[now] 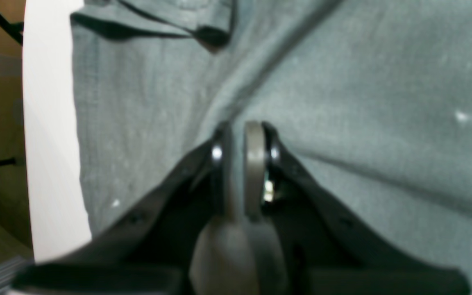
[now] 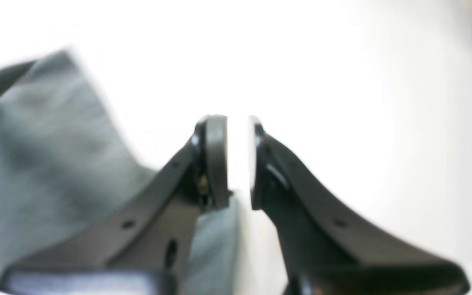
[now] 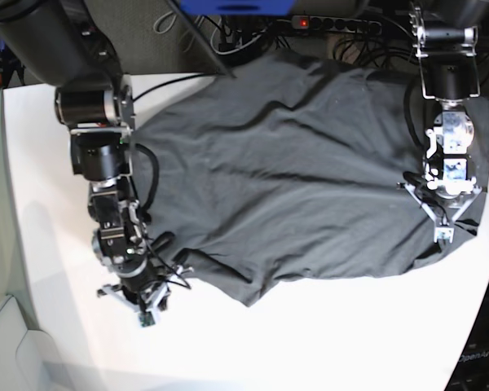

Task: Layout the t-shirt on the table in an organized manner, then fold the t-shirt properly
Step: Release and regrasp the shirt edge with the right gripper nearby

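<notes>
The t-shirt [image 3: 293,179] lies spread on the table [image 3: 326,334].

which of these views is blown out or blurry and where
Right wrist view: the table is overexposed to near pure white, and the t-shirt edge is smeared. Left wrist view: soft throughout, the left-side table strip glares. Base view: sharpest and evenly lit.

t-shirt [image 3: 301,171]: plain dark charcoal-grey, no pattern, a few pale specks | table [image 3: 326,342]: smooth matte white | left gripper [image 1: 239,170]: black fingers, grey-brown pads | right gripper [image 2: 240,162]: black fingers, grey-brown pads
</notes>
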Available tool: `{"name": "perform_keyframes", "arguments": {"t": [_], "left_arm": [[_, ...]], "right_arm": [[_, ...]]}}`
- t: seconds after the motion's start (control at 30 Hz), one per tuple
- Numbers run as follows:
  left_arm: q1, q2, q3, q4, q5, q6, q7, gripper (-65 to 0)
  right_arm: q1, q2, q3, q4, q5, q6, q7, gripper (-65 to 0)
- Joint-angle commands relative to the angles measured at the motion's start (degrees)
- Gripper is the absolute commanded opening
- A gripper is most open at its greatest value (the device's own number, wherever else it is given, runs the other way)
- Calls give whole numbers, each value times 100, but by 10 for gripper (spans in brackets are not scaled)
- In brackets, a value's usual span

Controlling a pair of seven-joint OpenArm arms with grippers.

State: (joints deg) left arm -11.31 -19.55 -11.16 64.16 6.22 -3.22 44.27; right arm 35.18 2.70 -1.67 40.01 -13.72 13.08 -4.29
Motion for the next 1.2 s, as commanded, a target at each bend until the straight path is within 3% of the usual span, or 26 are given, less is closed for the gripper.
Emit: {"name": "perform_keyframes", "arguments": {"t": [0.0,0.07,0.2,0.3,0.43,0.63,0.87,1.0,1.1,1.17], "left_arm": [[-104,-98,-14,59,42,19,-27,-586],[-104,-98,-14,59,42,19,-27,-586],[-104,-98,-14,23,42,19,-27,-586],[-113,-98,-14,15,51,19,-27,-586],[-122,-98,-5,59,51,19,-27,-586],[-122,-98,-5,67,51,19,-27,-586],[-104,-106,-5,23,51,19,-27,-586],[-60,-203,13,15,51,19,-300,-586],[-51,-212,-5,15,51,19,-326,-586],[-51,-212,-5,15,51,19,-326,-586]], "right_arm": [[188,-28,-4,91,48,-20,197,-581],[179,-37,-13,118,48,129,-23,-581],[-190,-90,5,1023,75,1272,-867,-584],[-656,-318,-22,2175,48,2046,-1192,-584],[-1122,-538,-110,3160,48,2687,-1403,-581],[-1193,-556,-540,2474,48,2692,-1386,-583],[-472,-547,-523,891,40,2692,-665,-582],[-102,-538,-523,250,40,2692,-489,-582],[56,-433,-549,-155,40,2292,-261,-581],[152,-433,-549,-392,40,2239,-85,-581]]}}
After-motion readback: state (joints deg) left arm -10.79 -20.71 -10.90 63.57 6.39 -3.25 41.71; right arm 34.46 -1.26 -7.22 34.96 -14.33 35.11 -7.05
